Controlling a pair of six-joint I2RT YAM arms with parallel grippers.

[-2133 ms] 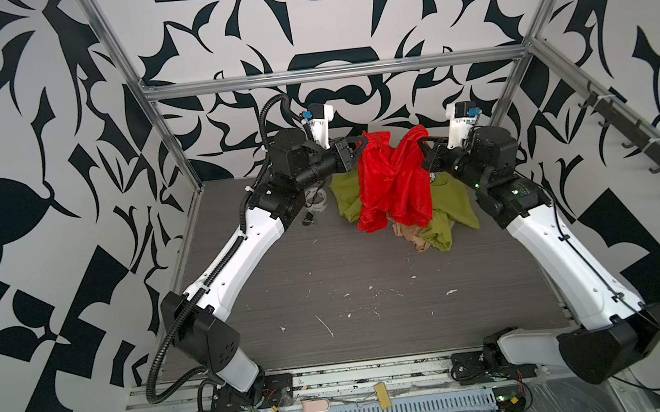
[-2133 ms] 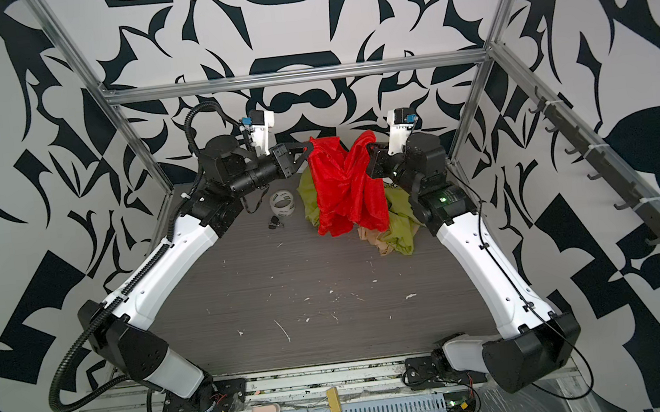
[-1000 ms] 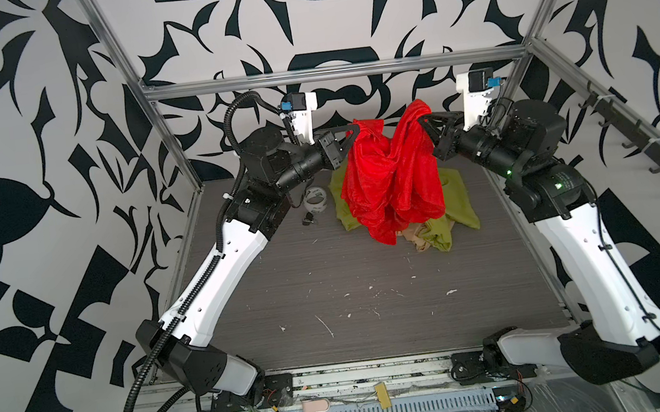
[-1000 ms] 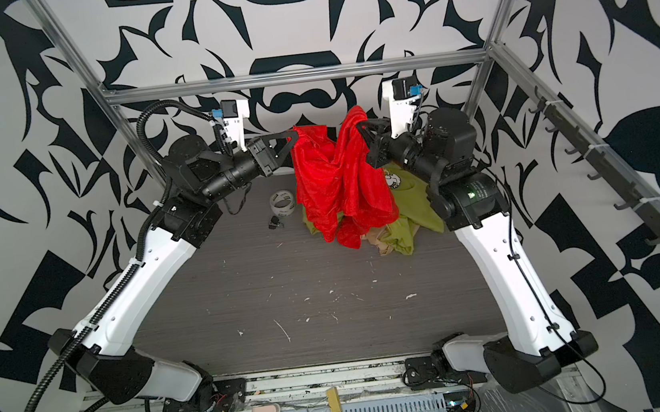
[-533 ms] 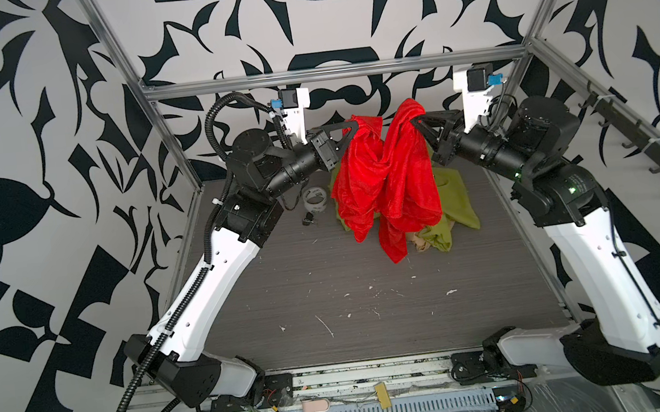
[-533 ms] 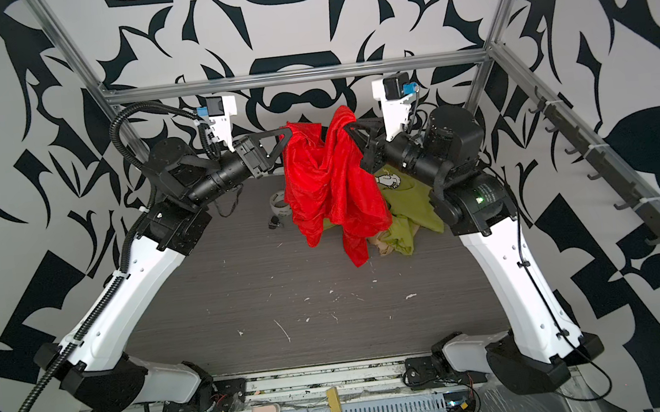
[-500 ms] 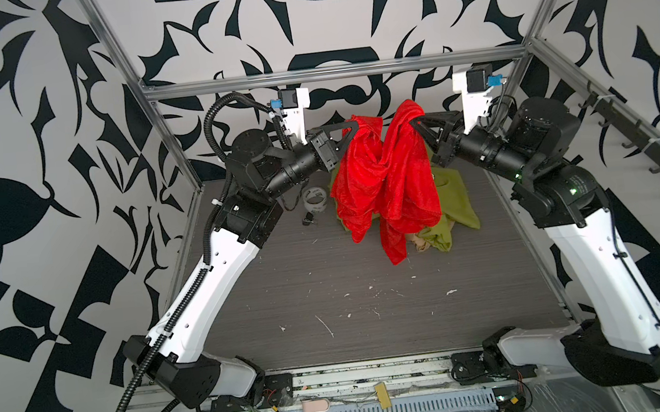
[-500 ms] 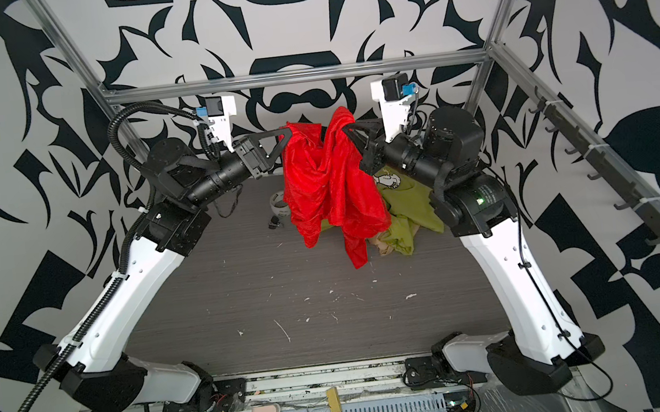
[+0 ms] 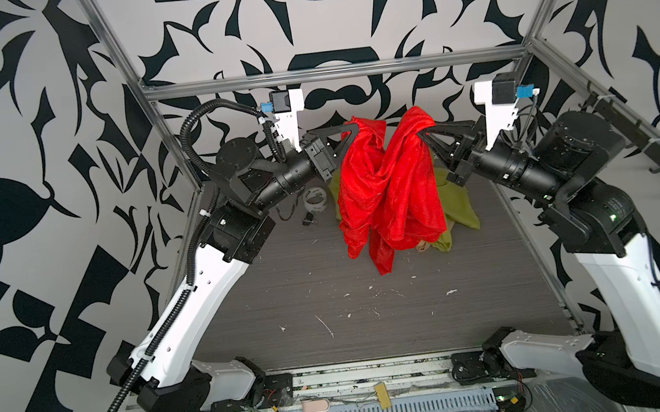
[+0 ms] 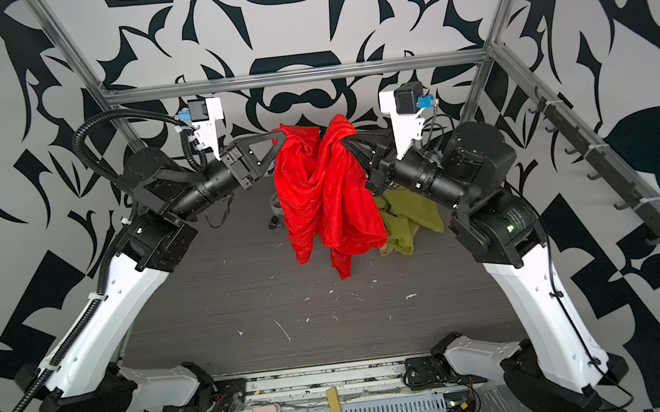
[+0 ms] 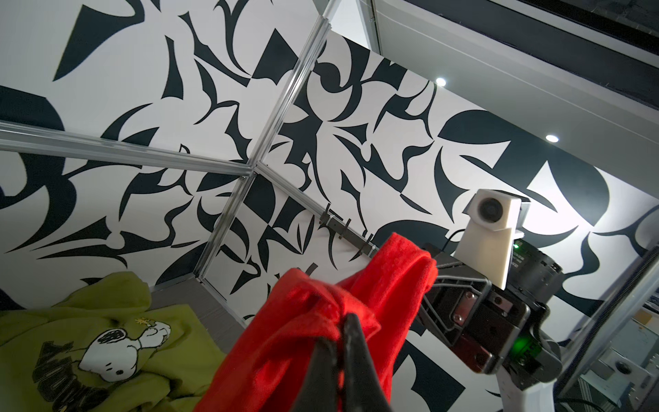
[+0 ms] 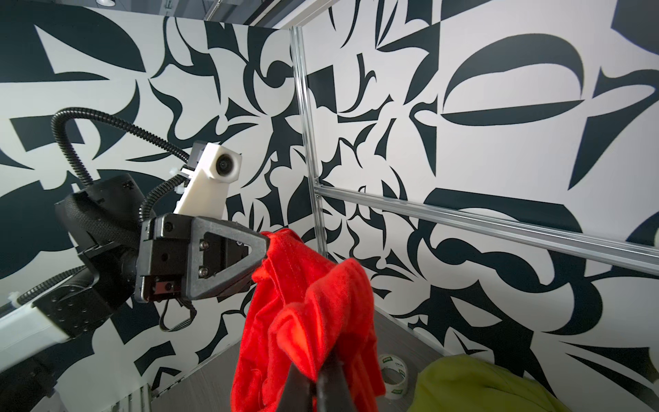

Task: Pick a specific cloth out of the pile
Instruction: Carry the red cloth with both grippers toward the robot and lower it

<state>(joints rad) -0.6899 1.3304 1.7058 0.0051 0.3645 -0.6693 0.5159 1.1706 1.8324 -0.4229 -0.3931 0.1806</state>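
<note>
A tape roll (image 9: pixel 315 197) lies on the grey table (image 9: pixel 288 303) beside a small black object (image 9: pixel 309 218).

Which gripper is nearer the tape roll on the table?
Left. The left gripper holds the red cloth on the tape roll side; the right gripper holds its far side.

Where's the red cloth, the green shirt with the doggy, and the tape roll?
red cloth (image 9: pixel 391 192): in a top view, on its hanging middle folds.
green shirt (image 11: pixel 107 342): left wrist view, on the white dog print.
tape roll (image 12: pixel 401 387): right wrist view, on its outer wall.
</note>
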